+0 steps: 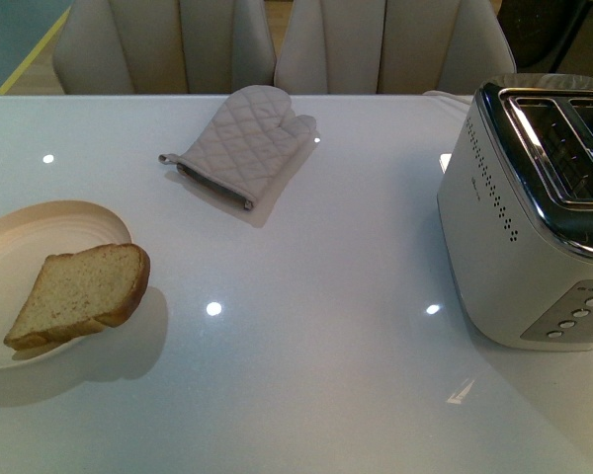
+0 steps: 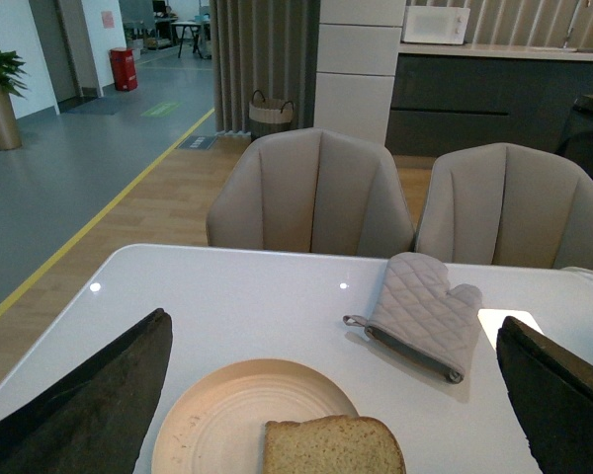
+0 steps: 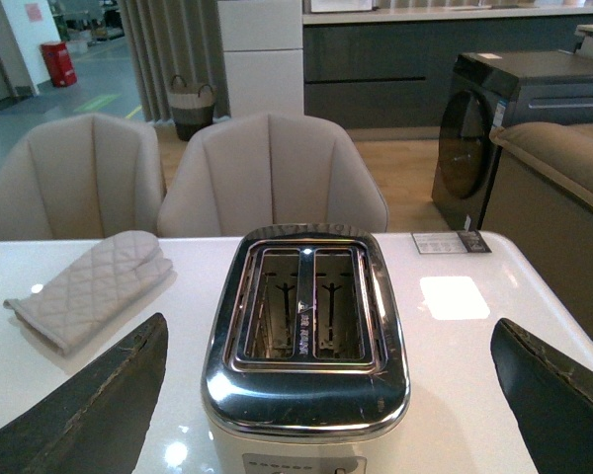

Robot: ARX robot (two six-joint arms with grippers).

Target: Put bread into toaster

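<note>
The bread (image 1: 84, 292) is a thick light-brown slice with darker crust, lying on a round cream plate (image 1: 40, 232) at the table's left; part of it overhangs the plate's right rim. It also shows in the left wrist view (image 2: 331, 446), between and below the spread fingers (image 2: 89, 405) of my open, empty left gripper (image 2: 341, 415). The toaster (image 1: 519, 237) stands at the right, silver-white with a chrome top and two empty slots. In the right wrist view the toaster (image 3: 306, 326) sits between the fingers of my open, empty right gripper (image 3: 326, 405). Neither arm shows in the front view.
A grey quilted oven mitt (image 1: 247, 143) lies on the white table (image 1: 306, 326) at the back middle, also in the left wrist view (image 2: 425, 311) and the right wrist view (image 3: 89, 286). Two beige chairs (image 1: 277, 44) stand behind the table's far edge.
</note>
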